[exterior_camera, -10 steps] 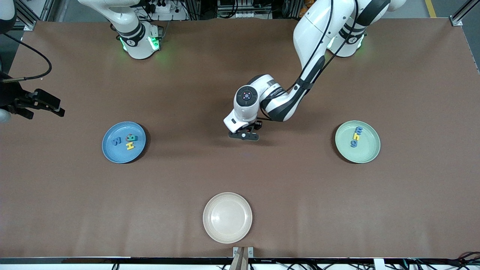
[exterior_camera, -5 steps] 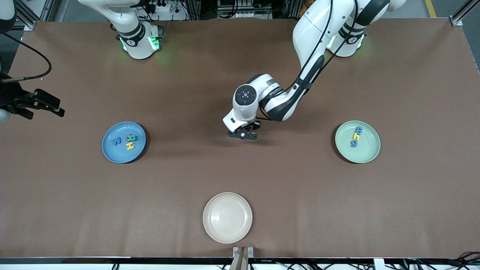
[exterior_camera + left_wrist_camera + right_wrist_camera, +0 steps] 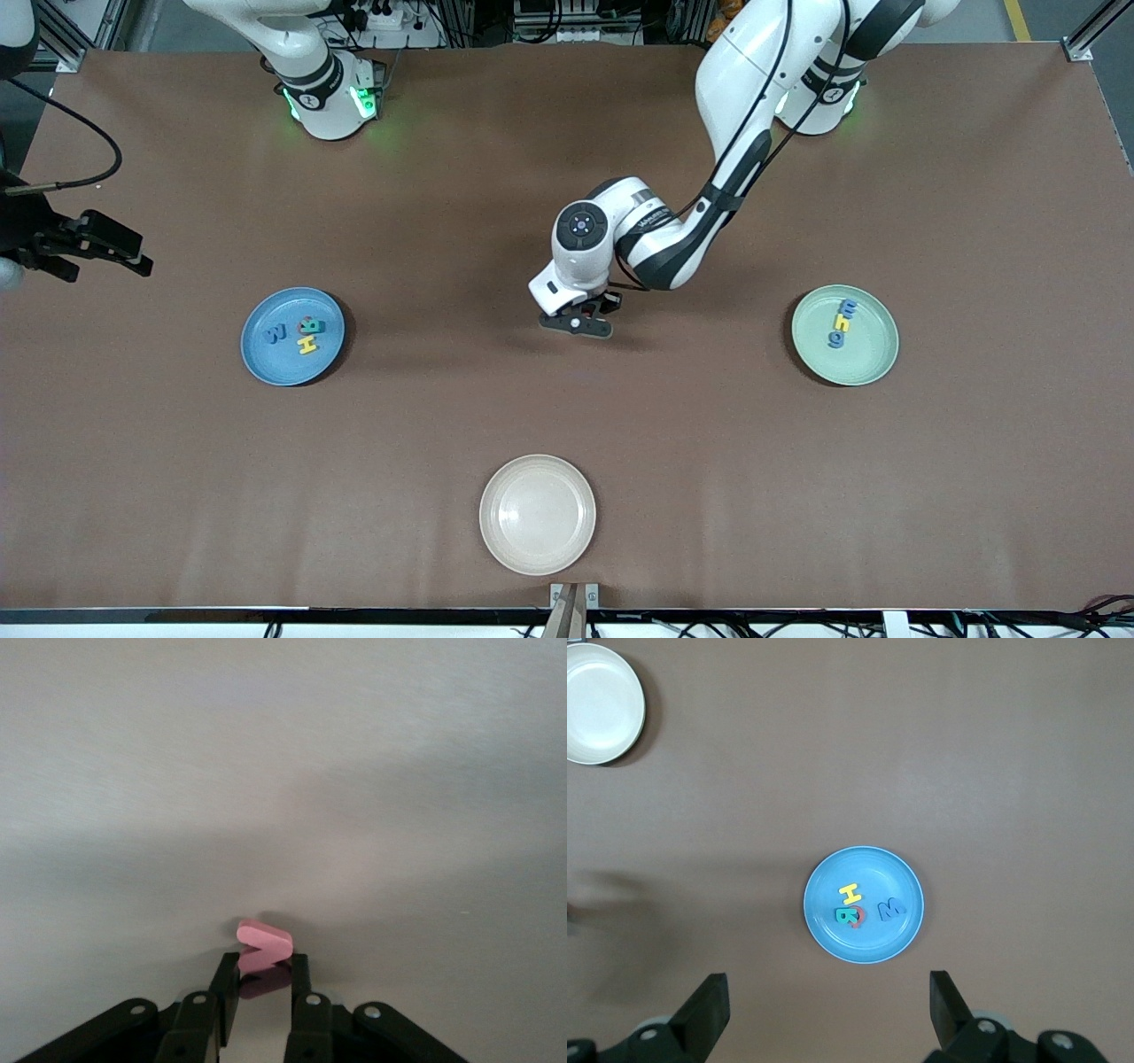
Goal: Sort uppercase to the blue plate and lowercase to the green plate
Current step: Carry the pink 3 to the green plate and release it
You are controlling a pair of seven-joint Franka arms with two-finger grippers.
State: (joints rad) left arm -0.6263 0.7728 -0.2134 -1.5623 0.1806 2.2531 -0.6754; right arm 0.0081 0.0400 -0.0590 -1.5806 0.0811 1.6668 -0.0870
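Between the left gripper's (image 3: 257,979) fingers, just clamped: pink w (image 3: 263,943), low over mid-bench (image 3: 620,416), between both plates. Last lowercase piece; bound for green plate (image 3: 873,363), 3 there. Blue plate (image 3: 266,363) full with 4. Right gripper (image 3: 824,1010) spread, waiting above it.

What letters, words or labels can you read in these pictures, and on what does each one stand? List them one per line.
"H", yellow foam letter on the blue plate
"M" or "W", blue foam letter on the same plate
"R", teal letter lying over a red ring
Letters on the green plate: too small to read
Print on the left arm's wrist: too small to read
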